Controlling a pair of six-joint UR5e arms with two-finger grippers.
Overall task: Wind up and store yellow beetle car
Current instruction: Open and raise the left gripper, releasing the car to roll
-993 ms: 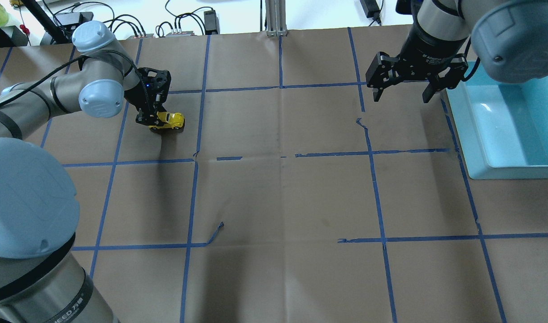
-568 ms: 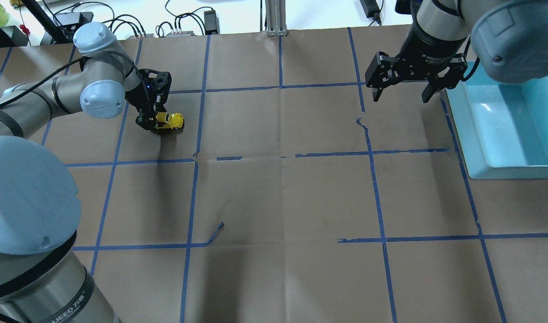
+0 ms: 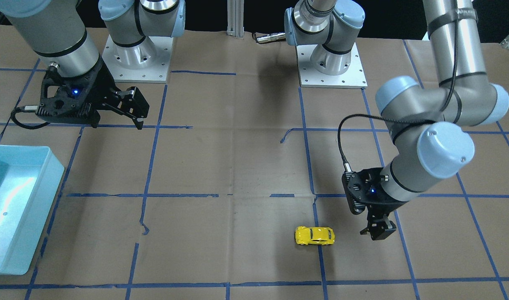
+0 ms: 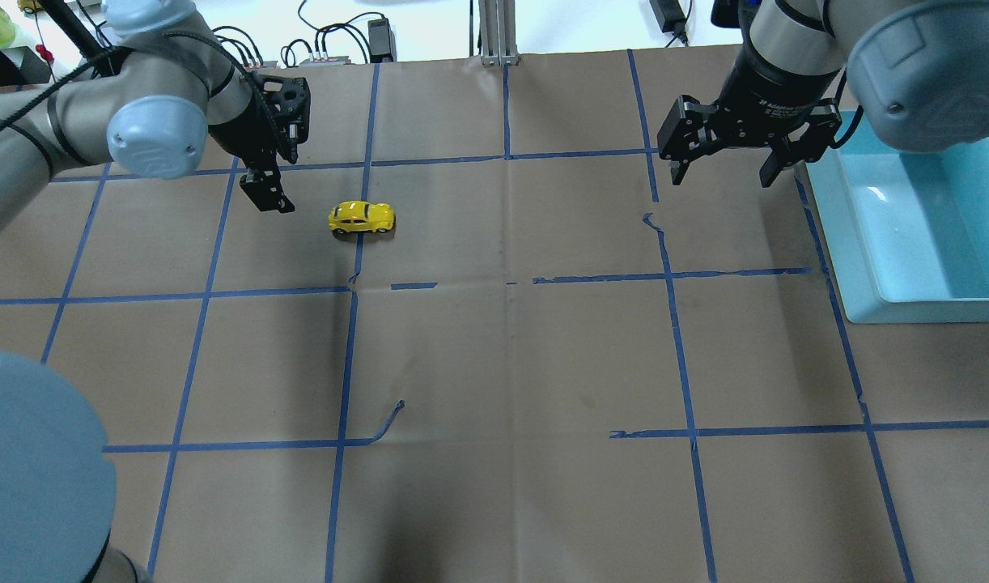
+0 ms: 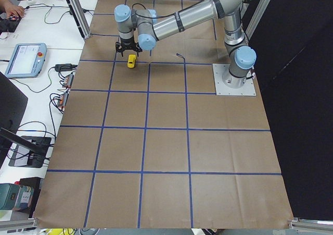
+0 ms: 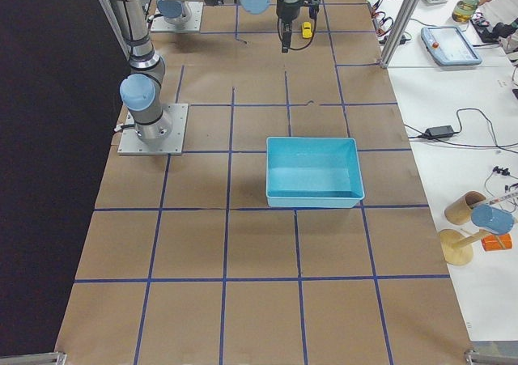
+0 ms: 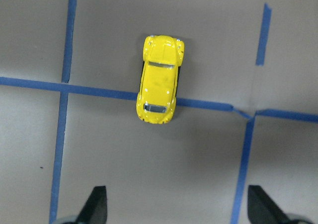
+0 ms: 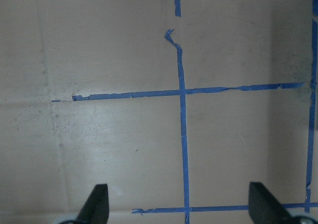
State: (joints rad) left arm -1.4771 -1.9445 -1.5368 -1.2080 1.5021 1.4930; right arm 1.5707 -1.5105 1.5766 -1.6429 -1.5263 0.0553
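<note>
The yellow beetle car (image 4: 362, 217) stands free on its wheels on the brown paper, across a blue tape line. It also shows in the front view (image 3: 315, 236) and in the left wrist view (image 7: 160, 79). My left gripper (image 4: 266, 193) is open and empty, raised above the table just left of the car and apart from it. Its fingertips (image 7: 97, 204) stand wide apart in the wrist view. My right gripper (image 4: 725, 172) is open and empty, held above the table at the far right, beside the light blue bin (image 4: 834, 227).
The bin (image 3: 46, 208) stands on the table's right side and looks empty. Blue tape lines grid the brown paper (image 4: 511, 364). Cables and power supplies (image 4: 324, 40) lie beyond the far edge. The arm bases (image 3: 329, 62) stand at the robot's side.
My left gripper has let go of the car, opened, and risen away toward the far side. The car has rolled right onto the tape line. The right arm has barely moved.
</note>
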